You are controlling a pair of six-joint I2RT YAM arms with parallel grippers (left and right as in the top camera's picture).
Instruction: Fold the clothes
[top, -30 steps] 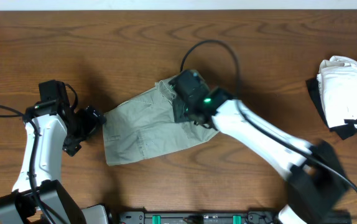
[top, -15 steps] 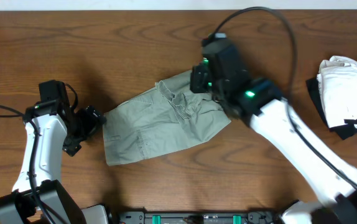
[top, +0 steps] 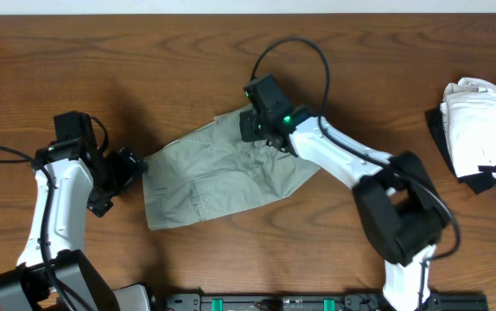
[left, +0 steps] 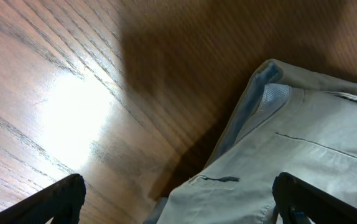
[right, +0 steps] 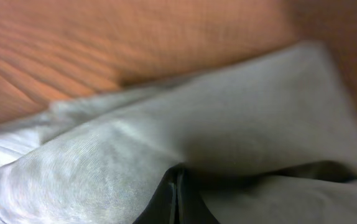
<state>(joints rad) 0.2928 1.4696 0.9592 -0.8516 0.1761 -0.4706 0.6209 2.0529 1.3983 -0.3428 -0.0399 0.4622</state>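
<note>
The clothes [top: 213, 177], a wrinkled grey-green garment, lie spread on the wooden table in the middle of the overhead view. My right gripper [top: 250, 131] sits at the garment's upper edge, shut with a fold of the fabric pinched at its tips. In the right wrist view the dark fingers [right: 166, 202] meet and the cloth [right: 241, 124] bulges around them. My left gripper [top: 132, 169] hovers at the garment's left edge, open. In the left wrist view its fingers [left: 57, 198] stand wide apart, with the cloth's hem and a pale lining patch [left: 275, 96] between and beyond them.
A pile of white cloth [top: 481, 121] on something black lies at the far right edge. The right arm's black cable [top: 295, 65] loops above the garment. Bare wood [top: 144, 60] runs along the back.
The right gripper closed from half open. Its arm rose up and to the right, dragging the garment's top edge, then came back down to the left. The left arm stayed still.
</note>
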